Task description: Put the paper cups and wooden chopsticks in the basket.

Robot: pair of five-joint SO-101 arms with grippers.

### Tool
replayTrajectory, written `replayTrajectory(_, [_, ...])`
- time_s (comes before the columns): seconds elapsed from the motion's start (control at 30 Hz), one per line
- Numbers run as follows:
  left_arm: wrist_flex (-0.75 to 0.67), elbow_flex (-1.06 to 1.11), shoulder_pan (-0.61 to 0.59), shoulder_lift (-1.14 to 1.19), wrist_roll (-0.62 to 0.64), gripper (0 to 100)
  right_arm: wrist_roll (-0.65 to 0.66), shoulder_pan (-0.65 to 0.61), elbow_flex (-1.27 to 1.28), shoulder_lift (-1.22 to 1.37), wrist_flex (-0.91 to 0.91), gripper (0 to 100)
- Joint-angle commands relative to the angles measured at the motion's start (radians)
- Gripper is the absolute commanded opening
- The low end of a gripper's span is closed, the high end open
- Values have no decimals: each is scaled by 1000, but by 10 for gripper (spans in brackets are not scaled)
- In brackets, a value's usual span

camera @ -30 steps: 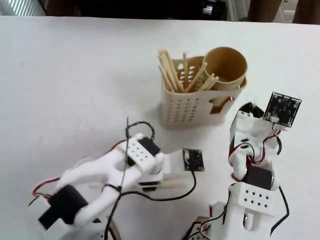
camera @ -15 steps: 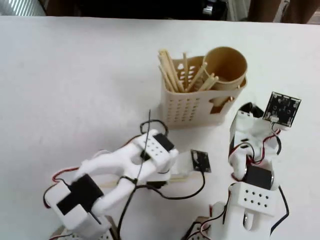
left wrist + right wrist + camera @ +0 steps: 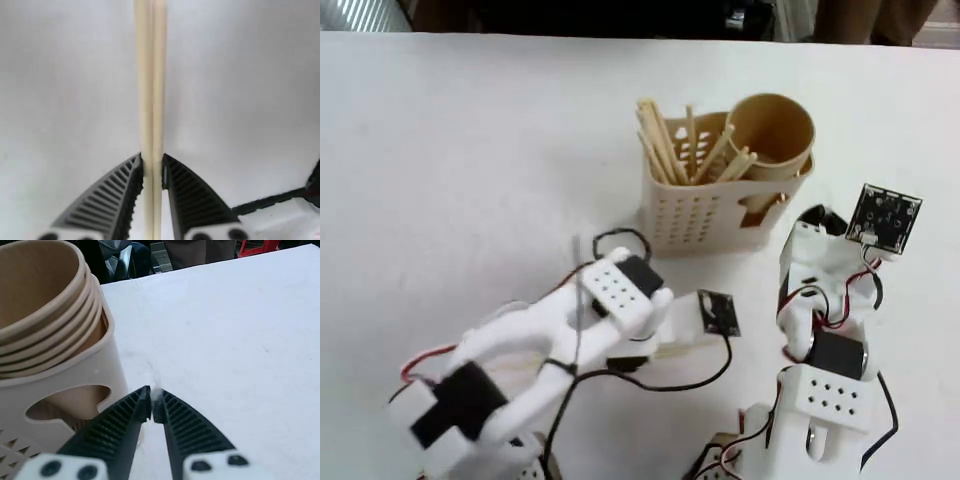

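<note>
The work surface is a plain white table (image 3: 470, 150), with a dark room edge behind its far side.

**Container.** A cream perforated plastic basket (image 3: 700, 220) stands upright on the table, right of centre in the high view. It has 2 compartments.
- The compartment farther from the right arm holds a bundle of loose wooden chopsticks (image 3: 665, 145). They stand on end, lean in different directions and rise above the rim.
- The compartment nearer the right arm holds a nested stack of tan paper cups (image 3: 775, 135), mouth up. The right wrist view shows about 4 rims, though the exact count is uncertain. The stack's wall shows through a cut-out in the basket's side (image 3: 90, 385).

**Left arm.** The left gripper (image 3: 152, 162) pinches a pair of pale wooden chopsticks (image 3: 152, 75) between its black ribbed fingers (image 3: 115, 195). The 2 sticks lie side by side and run straight out past the fingertips. In the high view this pair (image 3: 685, 347) lies roughly level beneath the left wrist, on the near side of the basket and apart from it. Whether it touches the table cannot be determined.

**Right arm.** The right gripper (image 3: 151, 399) sits low over the table, just beside the basket's cup end. Its fingers are pressed together, tip against tip.
</note>
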Motion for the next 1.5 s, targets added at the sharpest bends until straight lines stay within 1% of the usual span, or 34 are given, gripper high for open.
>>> replayTrajectory(0.0, [80, -32, -36, -136, 12, 21, 11, 8, -9, -10, -19, 18])
replayTrajectory(0.07, [114, -32, -73, -162, 9, 21, 11, 8, -9, -10, -19, 18])
replayTrajectory(0.23, [172, -32, -217, -232, -91, 21, 5, 33, -9, -10, -19, 18])
replayTrajectory(0.3, [190, -32, -255, -275, -117, 21, 5, 33, -9, -12, -19, 18])
replayTrajectory(0.63, [302, -43, -272, -470, -133, 21, 3, 33, -9, -12, -19, 18])
replayTrajectory(0.77, [342, -120, -278, -595, -133, 21, 3, 35, -9, -12, -19, 18])
replayTrajectory(0.87, [344, -218, -328, -648, -133, 22, 3, 35, -9, -10, -19, 18])
replayTrajectory(1.0, [334, -367, -403, -633, -127, 22, 3, 35, -9, -10, -19, 18])
replayTrajectory(1.1, [265, -446, -410, -601, -104, 22, 3, 30, -9, -10, -19, 18])
replayTrajectory(1.17, [183, -494, -404, -581, -40, 22, 3, 30, -9, -10, -19, 18])
replayTrajectory(1.33, [-129, -591, -394, -535, 94, 22, 3, 28, -8, -8, -19, 18])
replayTrajectory(1.47, [-379, -615, -318, -498, 180, 22, 3, 28, -8, -8, -19, 18])
